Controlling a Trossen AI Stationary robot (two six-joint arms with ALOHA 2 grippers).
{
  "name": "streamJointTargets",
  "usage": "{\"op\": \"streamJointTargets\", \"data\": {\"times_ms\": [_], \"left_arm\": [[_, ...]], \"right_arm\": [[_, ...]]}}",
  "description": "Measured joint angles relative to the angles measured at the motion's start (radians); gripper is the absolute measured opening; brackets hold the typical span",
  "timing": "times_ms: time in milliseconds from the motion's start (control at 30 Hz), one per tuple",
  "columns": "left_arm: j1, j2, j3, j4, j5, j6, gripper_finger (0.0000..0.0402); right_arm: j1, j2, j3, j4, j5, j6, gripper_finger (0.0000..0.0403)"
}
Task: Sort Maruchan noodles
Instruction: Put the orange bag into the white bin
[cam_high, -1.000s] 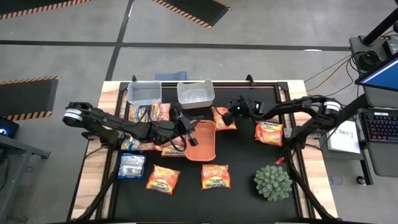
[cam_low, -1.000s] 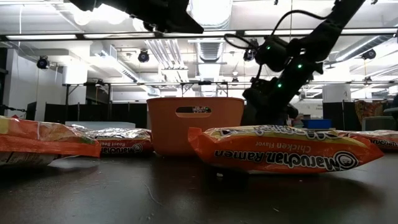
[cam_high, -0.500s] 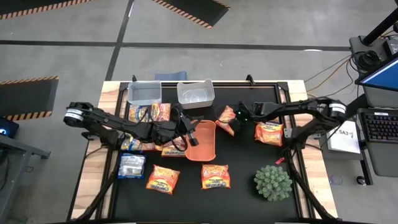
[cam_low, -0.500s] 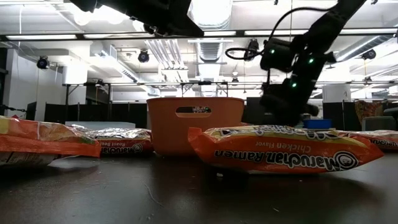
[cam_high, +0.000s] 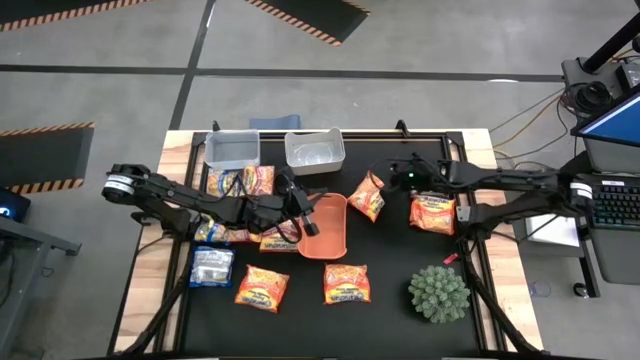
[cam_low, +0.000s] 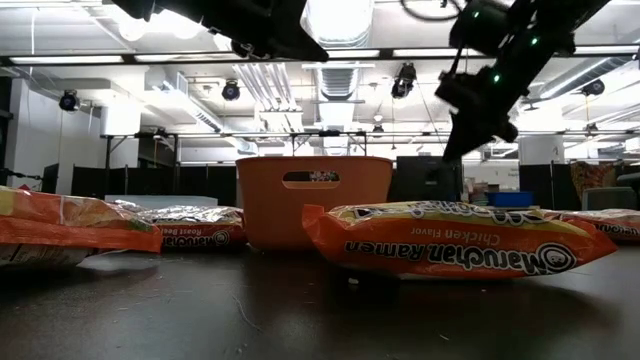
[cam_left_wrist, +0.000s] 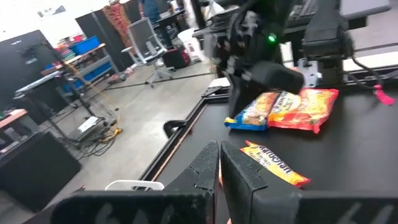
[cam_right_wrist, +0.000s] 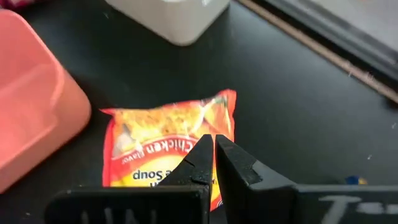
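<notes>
Several Maruchan packets lie flat on the black mat: a cluster (cam_high: 240, 182) at the far left, more (cam_high: 250, 235) under my left arm, a silvery-blue one (cam_high: 212, 266), two orange ones (cam_high: 262, 288) (cam_high: 347, 283) near the front and one (cam_high: 433, 212) on the right. A chicken packet (cam_high: 368, 197) lies skewed right of the orange tray (cam_high: 330, 240). My right gripper (cam_right_wrist: 212, 144) is shut and raised above that packet (cam_right_wrist: 168, 143), with nothing between its fingers. My left gripper (cam_left_wrist: 219, 163) is shut and hangs over the tray's left rim (cam_high: 303, 212).
Two grey bins (cam_high: 232, 150) (cam_high: 314, 152) stand at the far edge. A spiky green plant ball (cam_high: 438, 292) sits at the near right. In the low view a chicken packet (cam_low: 450, 240) fills the foreground before the orange tray (cam_low: 315, 200). Bare mat lies around the plant.
My right gripper has risen and drawn back toward the table's right edge, away from the chicken packet. That packet has turned about and shifted slightly toward the right; it now lies skewed beside the tray.
</notes>
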Motion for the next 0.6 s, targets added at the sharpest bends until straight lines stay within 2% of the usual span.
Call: {"op": "streamJointTargets", "data": {"times_ms": [333,500,600], "left_arm": [[0.0,0.0,0.003,0.012,0.009,-0.062,0.0],[0.001,0.021,0.003,0.116,0.11,-0.079,0.0],[0.003,0.057,0.005,0.166,0.113,-0.077,0.0]], "right_arm": [[-0.043,-0.101,0.0,0.084,0.0,-0.098,0.0008],[-0.083,-0.094,0.0,0.09,0.0,-0.116,0.0008],[-0.096,-0.076,0.0,0.089,-0.003,-0.134,0.0008]]}}
